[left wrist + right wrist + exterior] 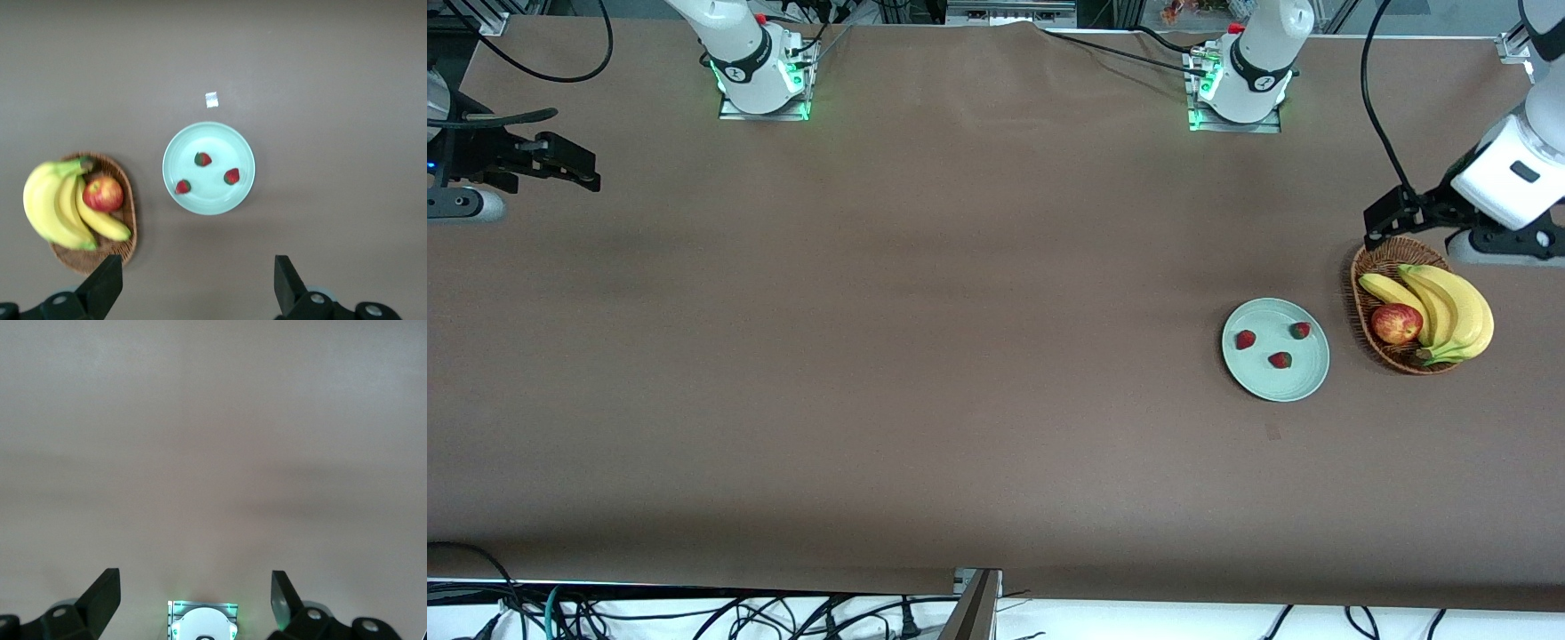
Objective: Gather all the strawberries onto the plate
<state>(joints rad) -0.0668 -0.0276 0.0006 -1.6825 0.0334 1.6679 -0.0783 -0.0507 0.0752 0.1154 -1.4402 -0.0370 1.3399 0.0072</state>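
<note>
The pale mint-green plate (1267, 384) lies toward the left arm's end of the table. Three strawberries (1245, 339) (1302, 330) (1280, 359) lie in it, apart from one another. The left wrist view shows the plate (215, 136) and the same strawberries (202, 159) (231, 176) (183, 187). My left gripper (1387, 218) (198, 287) is open and empty, up in the air over the table by the basket's rim. My right gripper (574, 169) (195, 600) is open and empty, raised over the right arm's end of the table.
A brown wicker basket (1366, 293) (100, 257) stands beside the plate and holds bananas (1449, 307) (53, 207) and a red-yellow apple (1396, 323) (103, 194). A small white tag (212, 99) lies on the cloth near the plate. The right arm's base (200, 625) shows under its gripper.
</note>
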